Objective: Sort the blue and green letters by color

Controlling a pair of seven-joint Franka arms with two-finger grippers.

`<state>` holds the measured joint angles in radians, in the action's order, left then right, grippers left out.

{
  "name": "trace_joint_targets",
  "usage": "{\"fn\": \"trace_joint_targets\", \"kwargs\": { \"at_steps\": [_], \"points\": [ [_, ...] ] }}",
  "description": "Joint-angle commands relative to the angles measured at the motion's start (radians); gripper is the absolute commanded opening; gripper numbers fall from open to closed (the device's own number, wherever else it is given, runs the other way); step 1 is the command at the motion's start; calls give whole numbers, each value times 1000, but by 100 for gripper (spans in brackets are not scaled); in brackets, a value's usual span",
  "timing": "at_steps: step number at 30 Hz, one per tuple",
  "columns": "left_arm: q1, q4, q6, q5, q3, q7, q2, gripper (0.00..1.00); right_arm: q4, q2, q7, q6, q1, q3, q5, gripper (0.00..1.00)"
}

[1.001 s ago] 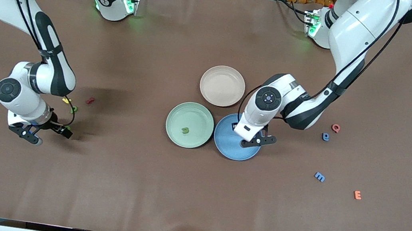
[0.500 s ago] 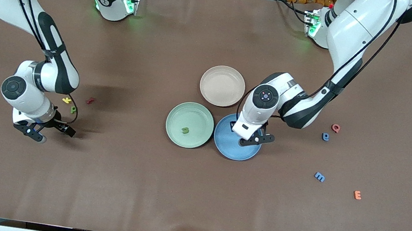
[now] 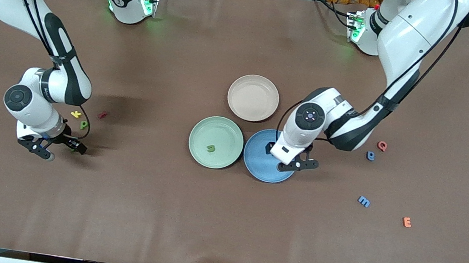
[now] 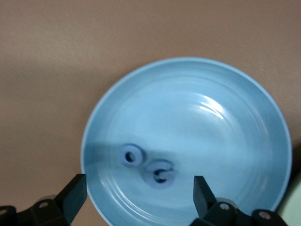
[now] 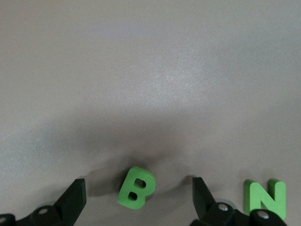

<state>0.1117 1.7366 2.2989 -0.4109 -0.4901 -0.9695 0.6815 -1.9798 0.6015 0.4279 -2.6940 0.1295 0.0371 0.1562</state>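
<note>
My left gripper (image 3: 297, 165) hangs open over the blue plate (image 3: 258, 168), at its edge toward the left arm's end. In the left wrist view two blue letters (image 4: 131, 156) (image 4: 161, 173) lie loose in the blue plate (image 4: 211, 117), clear of the left gripper (image 4: 138, 197). My right gripper (image 5: 138, 190) is low at the table, open around a green B (image 5: 136, 187) without touching it. A green N (image 5: 265, 197) lies beside it. A green U (image 3: 211, 148) sits in the green plate (image 3: 218, 127). A green P (image 3: 83, 125), a blue letter (image 3: 370, 156) and a blue M (image 3: 363, 201) lie on the table.
A beige plate (image 3: 255, 84) stands beside the two coloured plates, farther from the front camera. A yellow K (image 3: 76, 114) and a dark red letter (image 3: 102, 115) lie by the green P. A pink Q (image 3: 382, 146) and an orange E (image 3: 406, 222) lie among the loose blue letters.
My left gripper has opened over the blue plate and drifted slightly toward the left arm's end. The right gripper has shifted a little over the table.
</note>
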Motion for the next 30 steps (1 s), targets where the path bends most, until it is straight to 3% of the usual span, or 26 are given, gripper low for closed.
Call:
{"fn": "trace_joint_targets", "kwargs": {
  "at_steps": [1, 3, 8, 12, 16, 24, 30],
  "points": [
    [-53, 38, -19, -28, -2, 84, -48, 100, -37, -32, 23, -7, 9, 6, 13, 24],
    [-81, 70, -21, -28, -2, 144, -78, 100, -36, -32, 23, -7, 10, 4, 13, 17],
    [-121, 104, -21, -28, -4, 230, -112, 100, -36, -32, 23, -7, 12, 4, 11, 16],
    [-165, 147, -19, -29, -5, 307, -151, 100, -34, -32, 25, -7, 12, 4, 9, 5],
    [-198, 175, -16, -29, -7, 360, -169, 100, -33, -32, 54, -6, 10, 6, 8, 0],
    [-265, 215, -1, -29, -10, 422, -186, 100, -27, -74, 161, 22, -22, 30, 5, 0],
    [-362, 326, 108, -42, -12, 454, -237, 100, 7, -78, 273, 54, -71, 70, 2, 0]
  ]
}}
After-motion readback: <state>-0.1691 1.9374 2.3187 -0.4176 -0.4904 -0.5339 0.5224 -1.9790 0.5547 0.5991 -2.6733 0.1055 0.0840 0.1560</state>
